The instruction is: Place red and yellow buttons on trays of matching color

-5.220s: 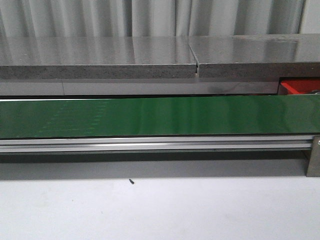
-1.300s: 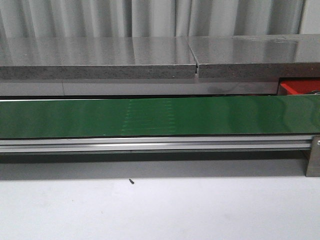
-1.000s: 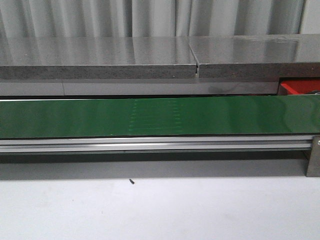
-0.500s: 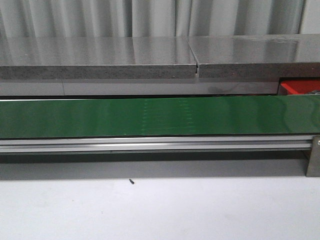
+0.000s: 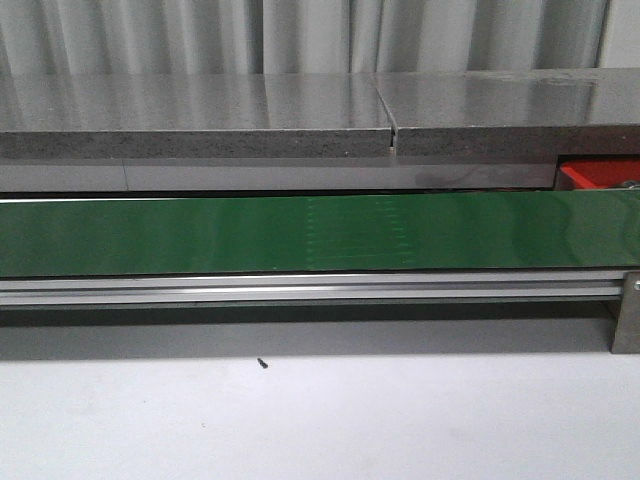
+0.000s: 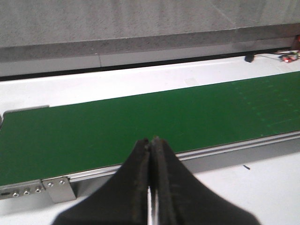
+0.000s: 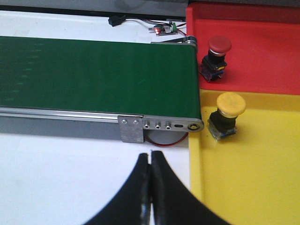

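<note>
You see a long green conveyor belt (image 5: 300,235) running across the white table (image 5: 320,420), carried on an aluminium side rail (image 5: 300,290). A tiny black screw (image 5: 262,363) lies on the table in front of it. Behind the belt sit two grey stone-like slabs (image 5: 200,115), butted with a narrow seam, before a pleated grey curtain (image 5: 300,35). At the belt's end, you find a small circuit board (image 7: 164,29) with wires, and a red wire (image 7: 168,141) under the roller.
</note>
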### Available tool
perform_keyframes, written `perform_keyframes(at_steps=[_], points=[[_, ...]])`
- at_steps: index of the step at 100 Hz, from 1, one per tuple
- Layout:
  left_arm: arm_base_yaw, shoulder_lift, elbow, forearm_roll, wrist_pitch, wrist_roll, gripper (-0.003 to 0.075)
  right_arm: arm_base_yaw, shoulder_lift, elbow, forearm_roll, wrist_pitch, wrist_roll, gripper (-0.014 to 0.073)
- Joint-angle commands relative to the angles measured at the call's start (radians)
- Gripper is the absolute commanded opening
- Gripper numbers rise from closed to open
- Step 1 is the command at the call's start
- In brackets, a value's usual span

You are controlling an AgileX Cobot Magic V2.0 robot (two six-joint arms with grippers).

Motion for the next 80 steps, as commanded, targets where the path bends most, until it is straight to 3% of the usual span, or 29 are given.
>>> perform_keyframes(at_steps=[1,30,60,70,80], points=[[0.006,0.061,-0.027,0.066,-0.096,-0.095,-0.0019,0.002,0.005,-0.024,-0.005,-0.064,-0.003,-0.0114],[0.108,0.272,-0.027,0.061,-0.178,-0.143,-0.0019,0.002,0.005,-0.024,-0.005,-0.064,-0.003,-0.0114],[0.376,0.520,-0.088,0.037,-0.171,-0.143,-0.0011,0.002,0.005,-0.024,-0.005,-0.064,-0.003,-0.0114],[0.463,0.619,-0.135,0.037,-0.142,-0.135,0.0062,0.002,0.005,-0.024,-0.005,-0.064,-0.003,-0.0114],[0.526,0.708,-0.189,0.037,-0.124,-0.132,0.0266,0.002,0.005,-0.024,-0.005,-0.064,-0.003,-0.0114]])
